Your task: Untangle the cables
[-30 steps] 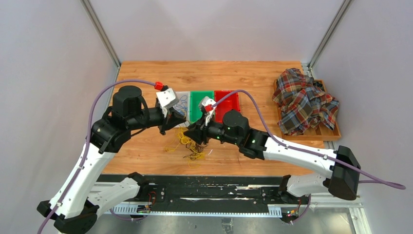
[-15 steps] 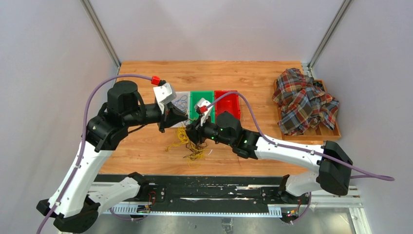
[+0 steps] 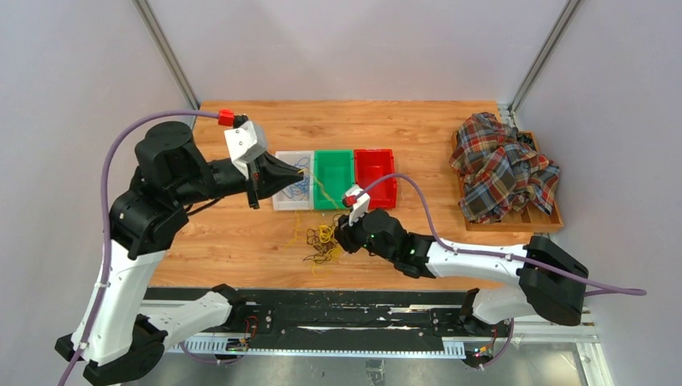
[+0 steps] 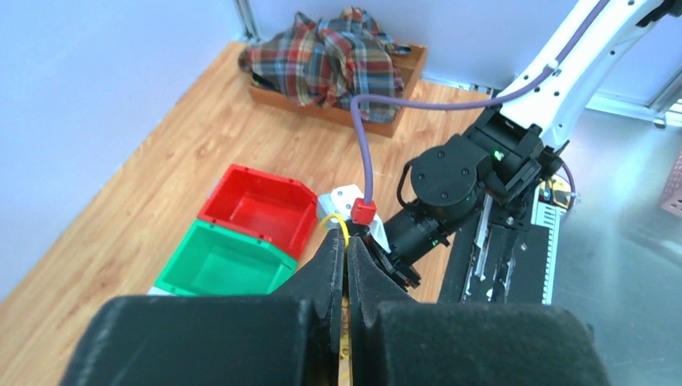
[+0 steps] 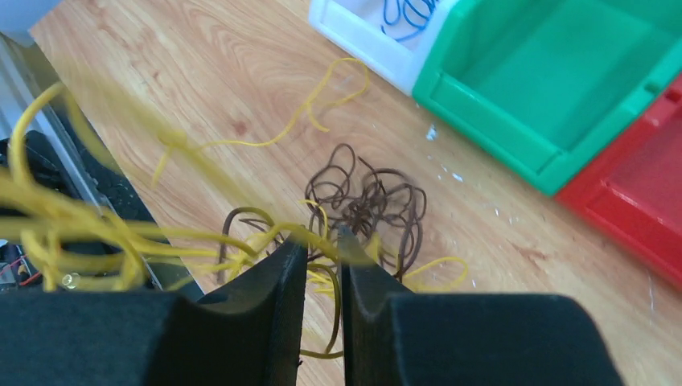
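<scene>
Yellow cable point(image 4: 342, 223) pinched in left tool point(image 4: 347, 239) | right wrist: brown cables point(image 5: 366, 197) looped

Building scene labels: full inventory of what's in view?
table: 1, wood, under all
white bin: 1, white, row's left
blue cables: few, blue, in white bin
green bin: 1, green, mid row
red bin: 1, red, row's right
yellow cables: tangle, yellow, before bins
dark brown cables: bundle, dark brown, in tangle
wooden tray: 1, brown, far right
plaid shirt: 1, red-blue, on tray
purple hoses: 2, purple, on arms
left gripper: 1, black, shut on yellow strand
right gripper: 1, black, at tangle, grip unclear
</scene>
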Available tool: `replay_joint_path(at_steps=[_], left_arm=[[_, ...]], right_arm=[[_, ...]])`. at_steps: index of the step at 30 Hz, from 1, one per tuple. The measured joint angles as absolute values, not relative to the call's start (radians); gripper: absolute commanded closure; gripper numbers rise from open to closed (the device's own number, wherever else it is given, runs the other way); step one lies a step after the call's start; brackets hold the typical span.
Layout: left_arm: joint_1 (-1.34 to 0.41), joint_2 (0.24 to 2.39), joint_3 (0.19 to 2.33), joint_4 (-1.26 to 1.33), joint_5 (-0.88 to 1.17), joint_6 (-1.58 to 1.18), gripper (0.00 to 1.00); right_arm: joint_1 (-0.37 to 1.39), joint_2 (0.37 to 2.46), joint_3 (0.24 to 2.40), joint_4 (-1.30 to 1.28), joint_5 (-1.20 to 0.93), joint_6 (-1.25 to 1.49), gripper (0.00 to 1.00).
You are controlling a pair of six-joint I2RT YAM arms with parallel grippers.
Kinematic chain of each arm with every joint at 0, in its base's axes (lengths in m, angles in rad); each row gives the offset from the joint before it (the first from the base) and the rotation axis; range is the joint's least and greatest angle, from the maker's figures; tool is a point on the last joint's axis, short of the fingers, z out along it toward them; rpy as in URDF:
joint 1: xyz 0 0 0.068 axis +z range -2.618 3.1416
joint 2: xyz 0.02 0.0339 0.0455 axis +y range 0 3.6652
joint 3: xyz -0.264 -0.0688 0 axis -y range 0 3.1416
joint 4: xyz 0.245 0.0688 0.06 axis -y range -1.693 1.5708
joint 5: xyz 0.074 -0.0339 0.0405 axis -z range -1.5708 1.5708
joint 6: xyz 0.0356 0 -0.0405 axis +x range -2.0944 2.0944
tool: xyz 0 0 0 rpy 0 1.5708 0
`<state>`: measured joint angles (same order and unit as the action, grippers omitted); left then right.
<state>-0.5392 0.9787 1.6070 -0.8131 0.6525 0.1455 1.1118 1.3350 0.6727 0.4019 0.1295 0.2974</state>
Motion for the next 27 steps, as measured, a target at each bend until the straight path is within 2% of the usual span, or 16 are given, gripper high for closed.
replay_joint_path(at_steps=[7,11,14,17,19,22,23,27], left_arm=[[-0.540,1.003,1.745,-0.834,0.630,0.196,1.00],[-0.540,1.041,1.898,-0.833,0.577,0.253,1.00],[-0.540,1.061,1.993,-0.817,0.530,0.286,1.00],[-0.540,1.060,2.045,-0.785,0.496,0.303,1.00],[-0.540,1.048,2.046,-0.768,0.493,0.303,1.00],[-0.540,1.023,1.998,-0.757,0.499,0.299,1.00],[-0.540,1.013,1.971,-0.754,0.503,0.299,1.00],[-0.540,0.999,1.872,-0.759,0.512,0.304,1.00]], right_arm=[[1.112,1.316,0.596,0.415,0.194,0.369,0.86],[1.112,1.323,0.563,0.385,0.234,0.428,0.89],[1.112,1.333,0.559,0.352,0.262,0.471,0.95],[1.112,1.335,0.554,0.331,0.276,0.501,0.94],[1.112,1.327,0.552,0.316,0.281,0.508,0.86],[1.112,1.265,0.555,0.283,0.282,0.494,0.59],[1.112,1.233,0.563,0.267,0.282,0.481,0.53],[1.112,1.110,0.675,0.230,0.263,0.395,0.44]])
